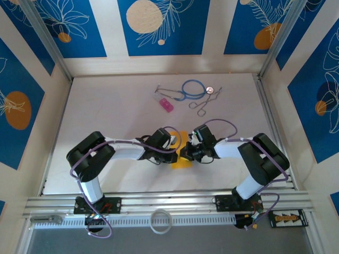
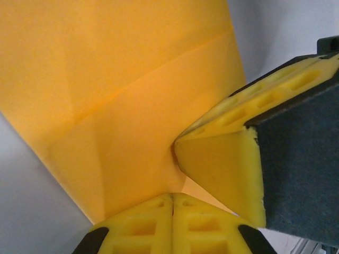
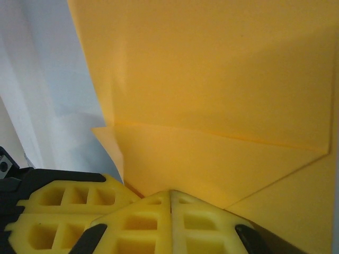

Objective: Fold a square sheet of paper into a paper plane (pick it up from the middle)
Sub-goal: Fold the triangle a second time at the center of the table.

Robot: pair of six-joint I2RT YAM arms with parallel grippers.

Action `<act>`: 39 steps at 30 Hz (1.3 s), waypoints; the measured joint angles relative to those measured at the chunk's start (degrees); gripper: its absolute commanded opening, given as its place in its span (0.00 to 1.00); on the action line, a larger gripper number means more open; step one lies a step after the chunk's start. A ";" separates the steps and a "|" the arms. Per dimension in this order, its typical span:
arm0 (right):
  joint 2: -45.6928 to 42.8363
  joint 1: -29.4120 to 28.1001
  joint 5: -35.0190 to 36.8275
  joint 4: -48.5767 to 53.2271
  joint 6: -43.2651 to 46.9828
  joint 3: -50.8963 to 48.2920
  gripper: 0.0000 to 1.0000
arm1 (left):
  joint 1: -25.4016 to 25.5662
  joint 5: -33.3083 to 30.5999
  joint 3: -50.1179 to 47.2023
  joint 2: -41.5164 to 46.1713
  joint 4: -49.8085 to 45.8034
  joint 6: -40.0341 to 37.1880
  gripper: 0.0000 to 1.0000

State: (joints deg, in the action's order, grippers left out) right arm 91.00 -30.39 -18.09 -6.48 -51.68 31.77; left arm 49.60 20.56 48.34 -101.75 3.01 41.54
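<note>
Paper: the sheet of paper (image 1: 181, 161) is orange-yellow and sits near the middle of the table (image 1: 122, 106), between the two wrists.
Paper shape: it is already partly folded. In the left wrist view (image 2: 122, 106) straight creases cross it and one corner flap is turned over; in the right wrist view (image 3: 222, 79) a long folded edge runs across.
Left gripper: the left gripper (image 2: 172, 225) has its yellow fingers pressed fully together, and the lower edge of the paper goes into the seam between them, so it pinches the paper.
Right gripper: the right gripper (image 3: 170, 222) is also fully closed, with a folded edge of the paper clamped at its fingertips.
Grippers together: they stand just beside each other, tips almost meeting on the same part of the paper.
Paper height: I cannot tell if it rests on the table or is lifted.
Far side: a pink block (image 1: 166, 104), a blue stethoscope (image 1: 193, 89) and metal forceps (image 1: 204, 103) lie well apart from the paper.
Near rail: a white ring (image 1: 160, 220) lies between the arm bases.
</note>
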 measured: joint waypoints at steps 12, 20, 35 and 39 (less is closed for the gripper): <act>0.46 10.16 -1.68 1.03 2.32 0.63 0.00 | 0.00 -0.04 -0.90 0.00 2.16 0.15 0.00; 1.18 14.16 -2.10 2.75 3.56 1.99 0.02 | 0.07 -0.04 -2.36 0.44 4.55 2.03 0.00; -19.32 8.26 2.73 13.66 0.35 -3.52 0.17 | 0.44 -2.14 0.79 6.80 -5.33 1.73 0.08; -22.29 6.91 3.15 16.17 -2.36 -6.14 0.25 | -2.19 -1.44 3.91 5.86 -7.28 -1.60 0.07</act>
State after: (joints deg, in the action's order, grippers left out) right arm 68.71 -23.49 -14.94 9.69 -54.04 25.63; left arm 47.42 19.11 52.25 -95.90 -4.27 39.94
